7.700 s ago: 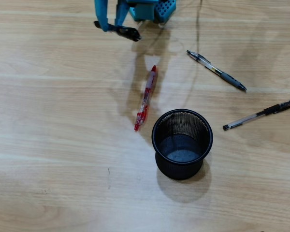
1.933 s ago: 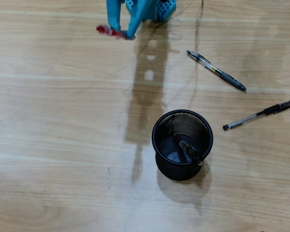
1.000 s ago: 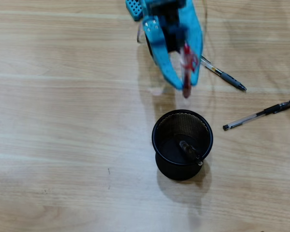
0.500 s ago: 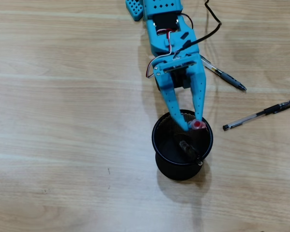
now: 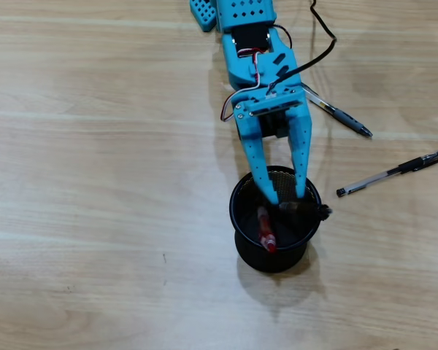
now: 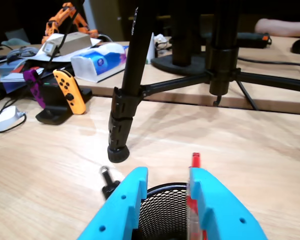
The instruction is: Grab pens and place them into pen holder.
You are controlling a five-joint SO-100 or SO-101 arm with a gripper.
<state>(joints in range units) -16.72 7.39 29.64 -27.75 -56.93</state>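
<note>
A black mesh pen holder (image 5: 242, 219) stands on the wooden table, and my blue gripper (image 5: 287, 197) hangs over it, open, both fingertips dipping inside its rim. A red pen (image 5: 266, 230) stands in the holder. In the wrist view the red pen (image 6: 195, 160) rests along the inner face of the right finger, and the holder (image 6: 162, 210) shows between the jaws of the gripper (image 6: 168, 175). A black pen (image 5: 306, 208) lies across the holder's right rim in the overhead view, and in the wrist view its end (image 6: 107, 182) pokes out left of the left finger.
Two more black pens lie on the table right of the arm in the overhead view, one (image 5: 339, 113) near the arm and one (image 5: 394, 172) farther right. A tripod leg (image 6: 121, 125) stands just beyond the holder. Clutter sits on a table behind.
</note>
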